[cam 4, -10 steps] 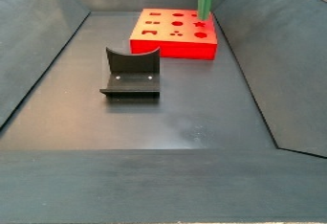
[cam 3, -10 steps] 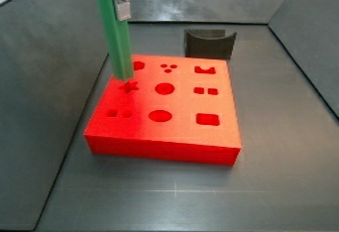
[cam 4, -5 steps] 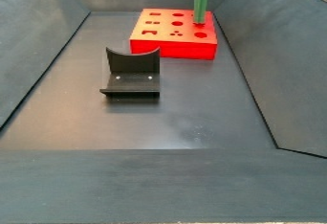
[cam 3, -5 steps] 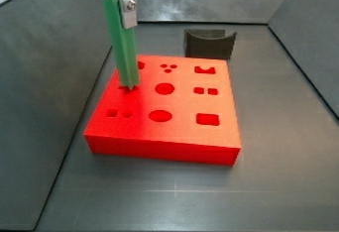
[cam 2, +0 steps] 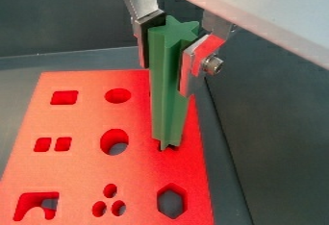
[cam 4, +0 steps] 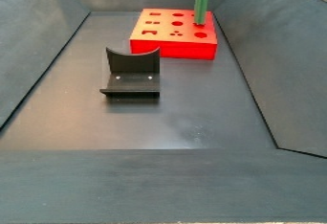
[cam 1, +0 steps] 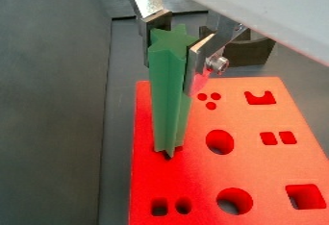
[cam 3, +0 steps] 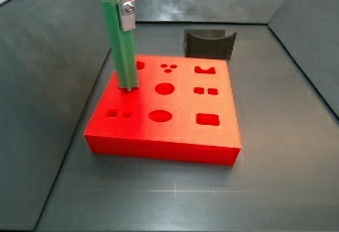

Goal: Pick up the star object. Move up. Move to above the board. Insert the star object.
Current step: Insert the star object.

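The gripper (cam 1: 175, 38) hangs above the board (cam 3: 185, 127), its jaws clamped on the upper end of the star object (cam 1: 168, 99). In both wrist views the green peg (cam 2: 167, 85) stands upright between the silver fingers (cam 2: 202, 56), its lower tip at the board's top surface.

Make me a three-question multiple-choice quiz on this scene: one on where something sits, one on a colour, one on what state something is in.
1. Where is the dark fixture?
A. on the floor, apart from the board
B. on top of the board
C. in the end effector

2. What colour is the board?
A. blue
B. red
C. yellow

3. What is the end effector doing?
A. open and empty
B. shut on the star object
C. lying on the floor

Answers: 1 A, bare floor separates them in a side view. 2 B, bright red in every view. 3 B, both wrist views show the fingers clamping the upright green peg.
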Motion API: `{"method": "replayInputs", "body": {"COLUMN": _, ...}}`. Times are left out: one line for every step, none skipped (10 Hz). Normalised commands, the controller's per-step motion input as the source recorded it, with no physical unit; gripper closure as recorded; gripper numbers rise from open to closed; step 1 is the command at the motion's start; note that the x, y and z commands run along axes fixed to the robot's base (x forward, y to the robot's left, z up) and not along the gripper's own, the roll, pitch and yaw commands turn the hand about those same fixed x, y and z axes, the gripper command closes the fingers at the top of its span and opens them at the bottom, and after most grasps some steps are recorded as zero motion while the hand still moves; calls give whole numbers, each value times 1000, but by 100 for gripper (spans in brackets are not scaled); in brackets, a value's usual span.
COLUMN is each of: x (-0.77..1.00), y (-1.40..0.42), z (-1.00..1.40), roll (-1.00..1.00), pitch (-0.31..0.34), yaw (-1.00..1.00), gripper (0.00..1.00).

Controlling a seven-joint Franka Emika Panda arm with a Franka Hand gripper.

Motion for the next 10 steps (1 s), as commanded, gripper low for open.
{"method": "replayInputs", "body": {"x": 37, "y": 0, "z": -160, "roll": 1, "pitch": 0, "yaw": -143, "gripper": 100}}
{"method": "replayInputs", "body": {"x": 0, "y": 0, "z": 0, "roll": 0, "pitch": -19, "yaw": -60, "gripper": 100}}
{"method": "replayInputs", "body": {"x": 0, "y": 0, "z": -9, "roll": 0, "pitch": 0, "yaw": -11, "gripper": 100}}
{"method": "replayInputs", "body": {"x": 0, "y": 0, "z": -100, "roll": 0, "pitch": 46, "yaw": -363, "gripper": 100}}
{"method": "replayInputs", "body": {"x": 0, "y": -11, "z": 0, "roll": 0, "pitch": 0, "yaw": -14, "gripper": 100}}
{"method": "replayInputs", "body": {"x": 0, "y": 0, "z": 0, "roll": 0, "pitch": 11, "yaw": -60, "gripper": 100}}
{"method": "replayInputs", "body": {"x": 54, "y": 0, "z": -111, "roll": 0, "pitch": 67, "yaw": -626, "gripper": 100}}
{"method": "replayInputs", "body": {"x": 89, "y": 60, "z": 0, "roll": 0, "pitch": 20, "yaw": -600, "gripper": 100}}
{"method": "replayInputs", "body": {"x": 0, "y": 0, "z": -26, "roll": 0, "pitch": 0, "yaw": 0, "gripper": 100}}
{"method": "replayInputs", "body": {"x": 103, "y": -29, "z": -66, "roll": 0, "pitch": 59, "yaw": -677, "gripper": 100}}
